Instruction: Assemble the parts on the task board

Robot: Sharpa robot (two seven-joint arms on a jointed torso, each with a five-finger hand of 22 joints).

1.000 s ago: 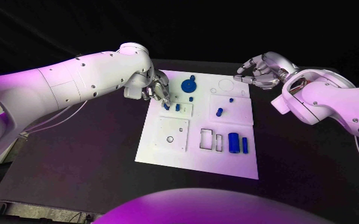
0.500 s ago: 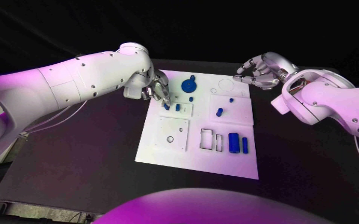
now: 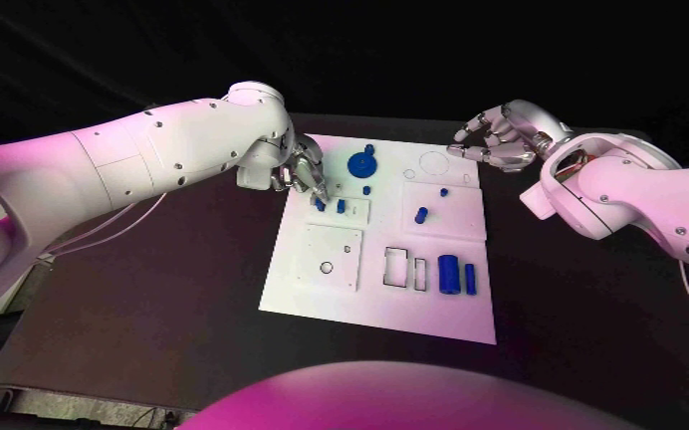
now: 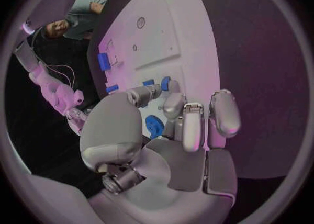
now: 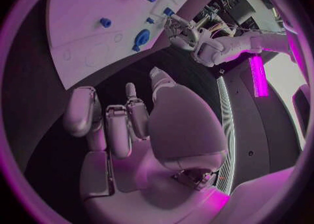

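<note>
1. My left hand point(image 3: 302, 173) is over the task board's point(image 3: 331, 296) far-left corner, fingers pointing down. Fingertips point(image 3: 315, 194) come down at a small blue peg point(image 3: 319, 204). From the head cam I can't tell whether they pinch it or only touch it.
2. Left wrist cam: fingers point(image 4: 195, 124) curled in together, thumb point(image 4: 145, 93) reaching across toward them. A blue part point(image 4: 165, 84) sits right at the tips; grip vs. contact unclear.
3. Just beside that peg, toward board centre: a second small blue peg point(image 3: 341, 207), standing apart from my fingers.
4. Further out on the far edge: a round blue gear-like piece point(image 3: 360, 163), near my left hand but not touching it.
5. Mid-board: a tiny blue stub point(image 3: 369, 191), then a short blue cylinder point(image 3: 421, 215), and another tiny blue piece point(image 3: 444, 191) beyond it.
6. Near-right part of the board: two upright blue bars, a thick one point(image 3: 449, 274) and a thin one point(image 3: 470, 279), side by side, beside two rectangular cut-outs point(image 3: 396, 266).
7. My right hand point(image 3: 496, 139) hangs off the board's far-right corner, well apart from all parts. Fingers loosely curled, spread, holding nothing.
8. Right wrist cam: right-hand fingers point(image 5: 111, 122) bent over bare black table point(image 5: 131, 72), board edge ahead of them.
</note>
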